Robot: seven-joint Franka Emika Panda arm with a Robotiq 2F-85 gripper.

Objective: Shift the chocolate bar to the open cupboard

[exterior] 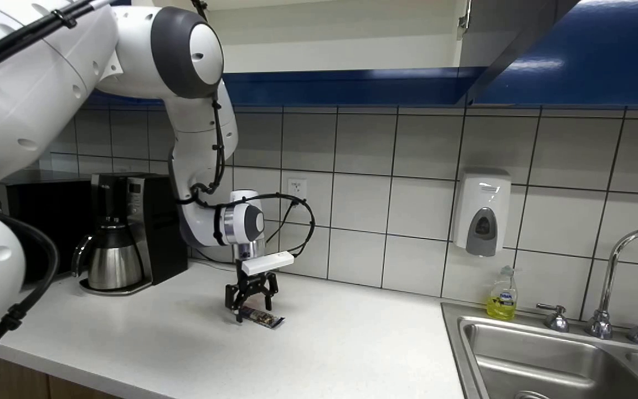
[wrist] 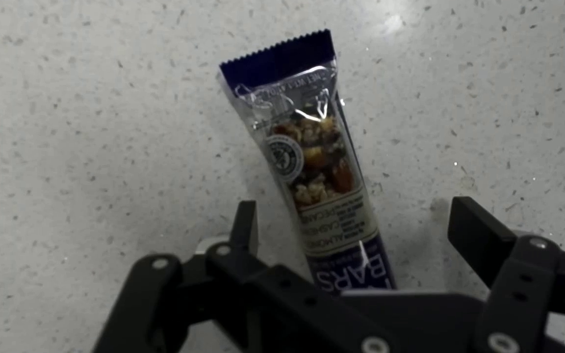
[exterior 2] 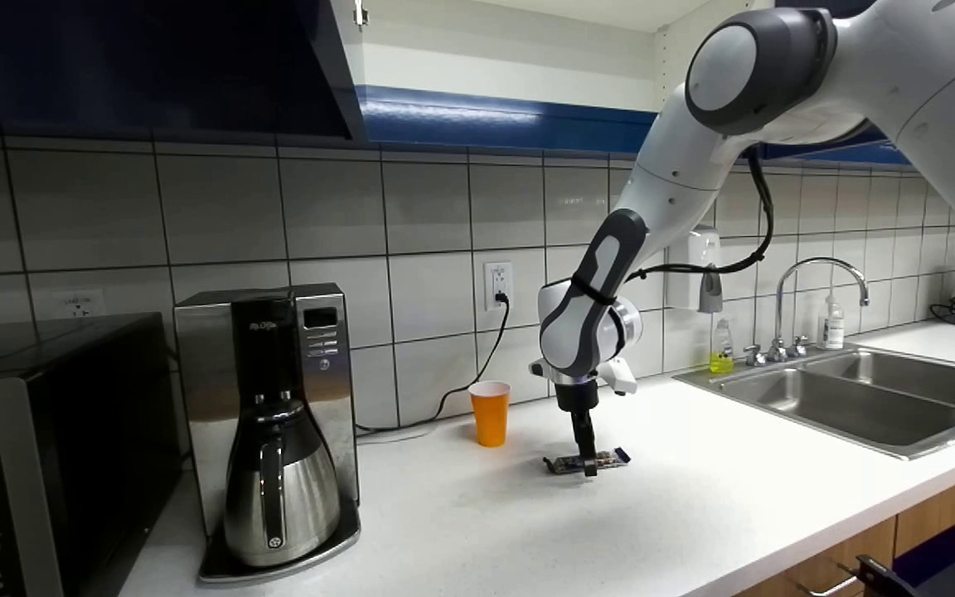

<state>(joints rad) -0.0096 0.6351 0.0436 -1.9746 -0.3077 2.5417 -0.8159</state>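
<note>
The chocolate bar (wrist: 324, 196) is a thin wrapped bar with dark blue ends and a clear window showing nuts. It lies flat on the counter in both exterior views (exterior: 263, 317) (exterior 2: 610, 458). My gripper (wrist: 353, 211) is open, pointing down low over the counter, with one finger on each side of the bar. In the wrist view a gap shows between the bar and each finger; the bar's near end is hidden behind the gripper body. The gripper also shows in both exterior views (exterior: 253, 312) (exterior 2: 589, 469). The open cupboard (exterior: 335, 52) (exterior 2: 511, 58), pale inside with blue trim, is on the wall above.
An orange cup (exterior 2: 490, 419) stands near the wall beside the bar. A coffee maker (exterior 2: 324, 414) and a black microwave (exterior 2: 55, 448) stand at one end. A steel sink (exterior: 457, 343), a soap bottle (exterior: 502, 299) and a wall dispenser (exterior: 483, 210) are at the other.
</note>
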